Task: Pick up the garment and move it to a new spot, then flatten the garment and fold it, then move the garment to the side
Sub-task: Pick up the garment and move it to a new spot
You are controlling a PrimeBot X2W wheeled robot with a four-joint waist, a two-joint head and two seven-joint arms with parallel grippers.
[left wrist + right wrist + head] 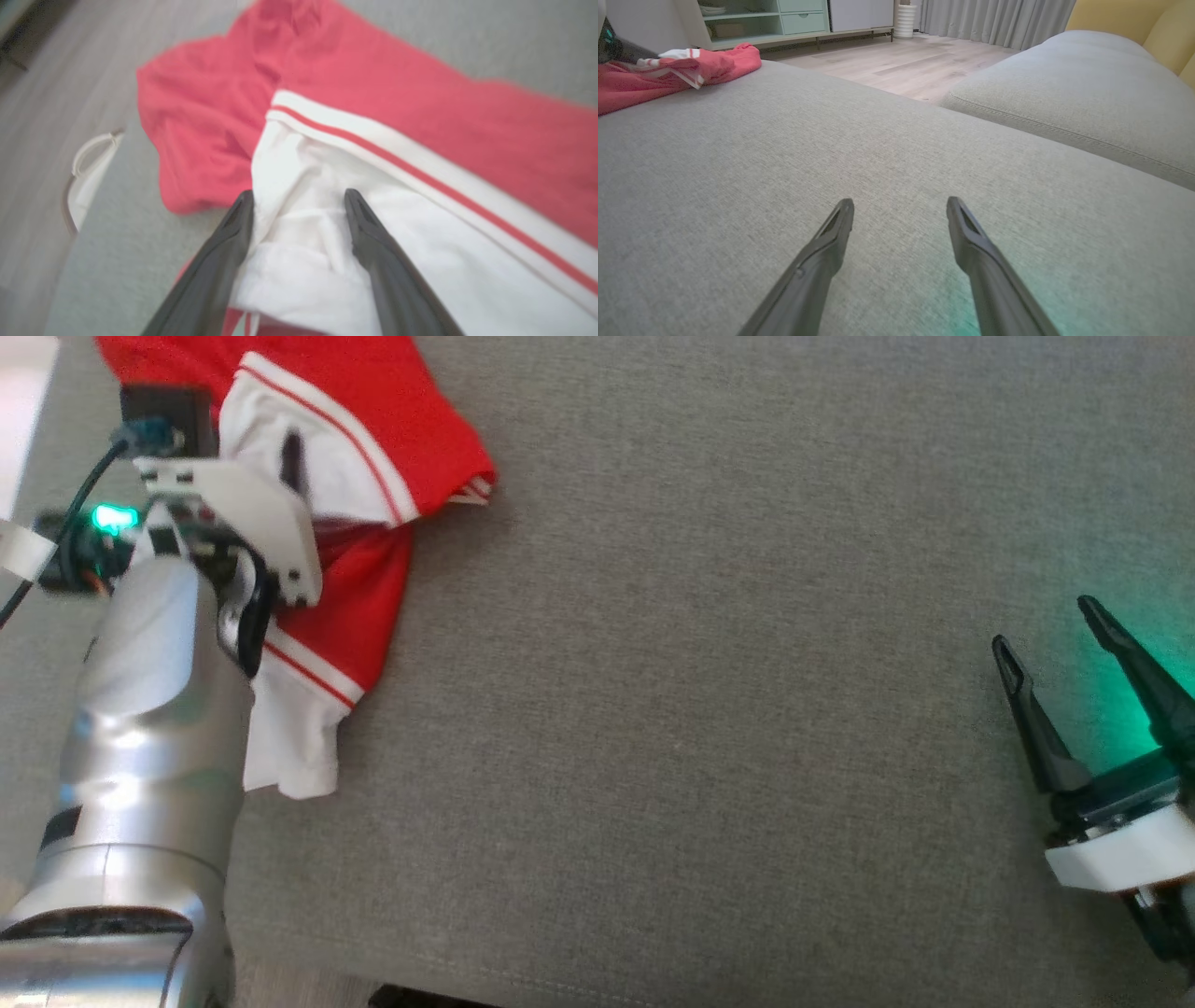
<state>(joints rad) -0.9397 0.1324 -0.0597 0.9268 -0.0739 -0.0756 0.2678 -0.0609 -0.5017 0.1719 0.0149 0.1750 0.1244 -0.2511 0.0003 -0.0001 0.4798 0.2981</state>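
Head cam looks steeply down on the grey woven-fabric sofa seat [700,709], red and white striped-trim cloth garment [420,429] at upper left. Left wrist cam sits very close over that garment, blurry, facing along its jaws. Right wrist cam sits low over the seat, facing across to the pale wooden floor [901,65], garment far at upper left; all three share both.
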